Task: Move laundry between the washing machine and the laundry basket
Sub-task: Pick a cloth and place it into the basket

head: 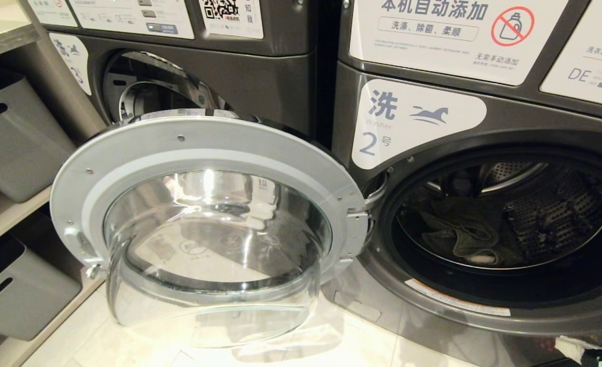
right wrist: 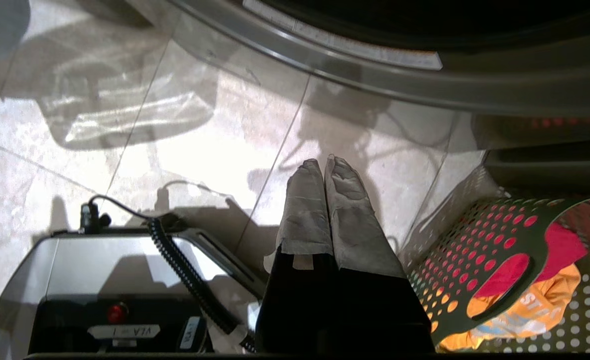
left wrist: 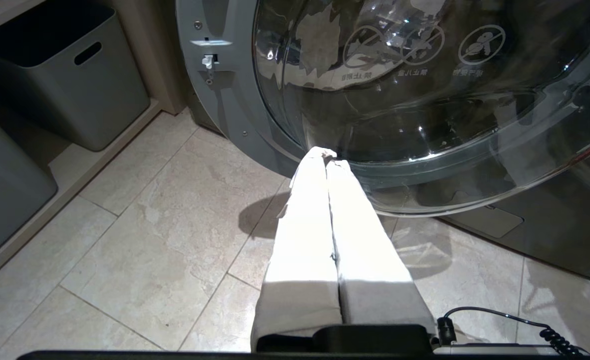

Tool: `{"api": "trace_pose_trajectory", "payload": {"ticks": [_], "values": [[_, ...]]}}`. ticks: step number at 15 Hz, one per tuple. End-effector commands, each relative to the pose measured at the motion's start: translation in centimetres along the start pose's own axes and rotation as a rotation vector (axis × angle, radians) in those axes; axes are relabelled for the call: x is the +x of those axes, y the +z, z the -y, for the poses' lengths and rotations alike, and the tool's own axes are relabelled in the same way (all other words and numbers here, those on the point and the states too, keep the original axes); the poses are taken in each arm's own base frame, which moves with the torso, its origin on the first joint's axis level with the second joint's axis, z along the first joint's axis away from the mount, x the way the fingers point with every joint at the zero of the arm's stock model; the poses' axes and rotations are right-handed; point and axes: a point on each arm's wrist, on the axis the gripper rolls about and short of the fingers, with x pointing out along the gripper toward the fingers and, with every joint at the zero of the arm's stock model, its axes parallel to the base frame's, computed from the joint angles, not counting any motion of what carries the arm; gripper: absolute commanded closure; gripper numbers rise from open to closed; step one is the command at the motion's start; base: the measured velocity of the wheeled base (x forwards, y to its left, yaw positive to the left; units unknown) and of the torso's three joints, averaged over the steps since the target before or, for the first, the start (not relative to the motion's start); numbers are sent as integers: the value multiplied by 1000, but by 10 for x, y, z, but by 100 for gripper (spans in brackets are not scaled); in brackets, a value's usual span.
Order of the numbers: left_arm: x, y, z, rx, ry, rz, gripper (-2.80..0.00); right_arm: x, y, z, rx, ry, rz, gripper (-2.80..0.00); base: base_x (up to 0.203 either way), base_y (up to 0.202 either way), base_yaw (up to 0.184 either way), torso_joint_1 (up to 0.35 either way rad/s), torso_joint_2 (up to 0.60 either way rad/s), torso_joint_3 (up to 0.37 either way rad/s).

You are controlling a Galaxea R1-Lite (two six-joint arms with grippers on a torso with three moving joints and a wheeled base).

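The washing machine [head: 418, 117] marked 2 stands on the right with its round door [head: 204, 148] swung wide open to the left. Dark olive laundry [head: 459, 232] lies crumpled at the bottom of the drum. In the right wrist view the laundry basket [right wrist: 474, 235], dark and perforated, stands on the floor holding red [right wrist: 559, 247] and orange [right wrist: 549, 295] clothes. My right gripper [right wrist: 323, 164] is shut and holds nothing, hanging over the floor tiles between the basket and the machine's front. My left gripper [left wrist: 327, 154] is shut and holds nothing, low over the floor by the door glass [left wrist: 424, 100].
A second washer [head: 178, 86] stands to the left behind the open door. Grey storage bins [head: 15, 137] sit on shelves at the far left. My own base [right wrist: 115, 280] with a coiled cable [right wrist: 185, 270] lies beside the right gripper. Pale floor tiles [left wrist: 150, 225] spread below the door.
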Motion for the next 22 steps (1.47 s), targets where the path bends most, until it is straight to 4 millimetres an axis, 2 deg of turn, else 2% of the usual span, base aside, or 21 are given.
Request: {"api": "trace_pose_trajectory", "payload": {"ticks": [1, 4, 13, 18, 19, 22], "values": [[1, -3, 0, -1, 0, -9, 0, 25, -3, 0, 2, -9, -120, 0, 0, 0, 0, 0, 0, 0], [1, -3, 0, -1, 0, -9, 0, 64, 4, -2, 10, -8, -132, 0, 0, 0, 0, 0, 0, 0], [1, -3, 0, -1, 1, -9, 0, 197, 38, -6, 31, -17, 38, 0, 0, 0, 0, 0, 0, 0], [1, -3, 0, -1, 1, -9, 0, 252, 61, -10, 30, -132, 159, 0, 0, 0, 0, 0, 0, 0], [1, -3, 0, -1, 1, -9, 0, 261, 61, -10, 30, -144, 163, -280, 0, 0, 0, 0, 0, 0], [1, -3, 0, -1, 1, -9, 0, 282, 57, -11, 28, -158, 155, -280, 0, 0, 0, 0, 0, 0]]}}
